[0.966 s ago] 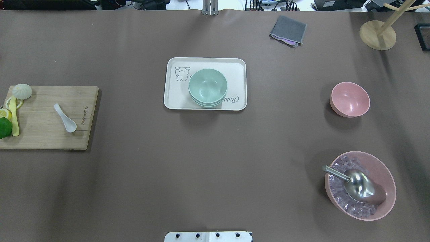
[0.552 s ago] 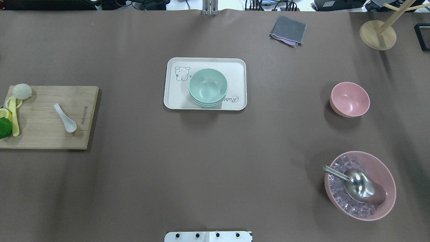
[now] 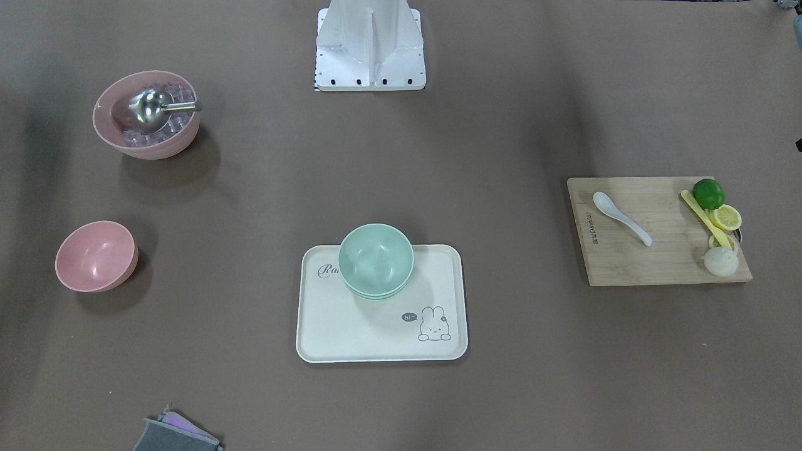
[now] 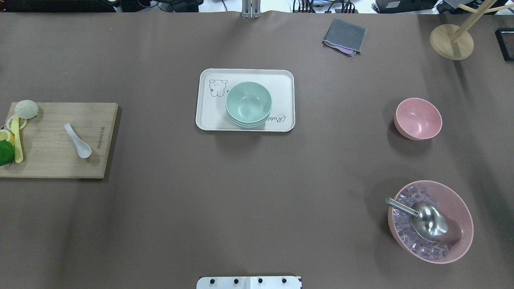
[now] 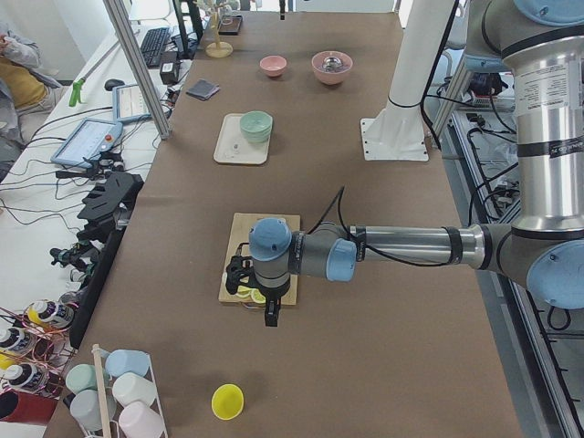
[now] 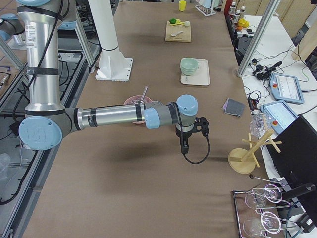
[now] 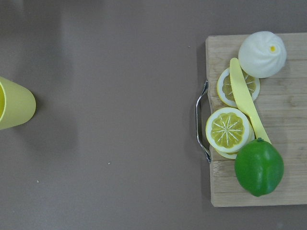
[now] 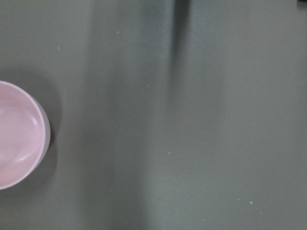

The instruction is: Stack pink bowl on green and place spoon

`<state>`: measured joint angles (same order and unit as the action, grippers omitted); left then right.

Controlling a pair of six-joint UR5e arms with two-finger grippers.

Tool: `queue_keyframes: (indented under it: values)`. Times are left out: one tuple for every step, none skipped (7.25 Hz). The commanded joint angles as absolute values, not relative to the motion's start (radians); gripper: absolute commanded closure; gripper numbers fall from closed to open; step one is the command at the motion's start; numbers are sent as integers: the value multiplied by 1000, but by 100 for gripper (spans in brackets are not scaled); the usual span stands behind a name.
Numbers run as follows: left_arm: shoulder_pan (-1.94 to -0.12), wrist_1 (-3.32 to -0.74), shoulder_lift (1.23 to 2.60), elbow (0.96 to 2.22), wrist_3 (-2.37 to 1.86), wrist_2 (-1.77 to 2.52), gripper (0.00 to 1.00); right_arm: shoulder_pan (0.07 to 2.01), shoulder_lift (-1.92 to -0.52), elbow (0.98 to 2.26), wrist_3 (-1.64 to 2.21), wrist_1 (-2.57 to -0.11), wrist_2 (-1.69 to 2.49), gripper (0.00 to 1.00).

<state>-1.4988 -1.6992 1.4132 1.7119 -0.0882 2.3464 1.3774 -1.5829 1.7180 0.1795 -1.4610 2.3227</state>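
1. Nothing on the table has moved since the earlier overhead pictures: you will find bowls, spoon and tray exactly where they lay.
2. Your left gripper (image 5: pixel 271 318) shows only in the side view from the robot's left. It hangs over bare table just past the outer end of the bamboo cutting board (image 4: pixel 52 164), and you cannot tell from there whether its jaws are parted or closed.
3. Below it, the left wrist camera gives you a green lime (image 7: pixel 259 167), lemon slices (image 7: pixel 229 129), a yellow plastic knife (image 7: pixel 242 93) and a white steamed bun (image 7: pixel 262 54). A yellow cup (image 7: pixel 14 103) sits off the board at the view's edge.
4. The white ceramic spoon (image 4: pixel 78 140) lies on the same board, nearer the table's middle. It is apart from the fruit and outside that wrist view.
5. Your right gripper (image 6: pixel 184 148) is likewise seen only from the side, and its jaw state cannot be told.
6. The small pink bowl (image 4: pixel 418 119) stands upright on the bare table. It is cut off by the left edge of the right wrist view (image 8: pixel 19 141), so it lies to one side of the jaws.
7. The mint-green bowls (image 4: pixel 248 104) are stacked on a cream rectangular tray (image 4: pixel 207 116) at the table's middle, well apart from both the pink bowl and the spoon.
8. Farther out on the robot's right, a large pink bowl (image 4: pixel 457 208) holds ice cubes and a metal scoop (image 4: pixel 429 220).
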Motion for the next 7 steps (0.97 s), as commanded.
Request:
queue_keyframes:
  values:
    - [-1499,-1700,1427,1704,-91,2344,2,1228,-1542,1703,418,-1368,2322,0]
    - [-1499,-1700,1433,1701,-91,2344,2,1150,-1508,1663,552,-1265,2315,1]
    - [-1497,-1700,1439,1706,-91,2345,2,1097,-1461,1614,678,-1228,2277,4]
    - [-1497,-1700,1439,1712,-91,2345,2,1069,-1456,1600,695,-1220,2257,8]
    - [-1499,-1700,1443,1709,-92,2344,2,1052,-1427,1556,696,-1220,2234,9]
    - [-1499,-1700,1453,1706,-91,2339,2,1043,-1383,1514,698,-1221,2230,9]
    - [-1499,-1698,1463,1707,-95,2341,2,1043,-1379,1473,696,-1220,2235,16]
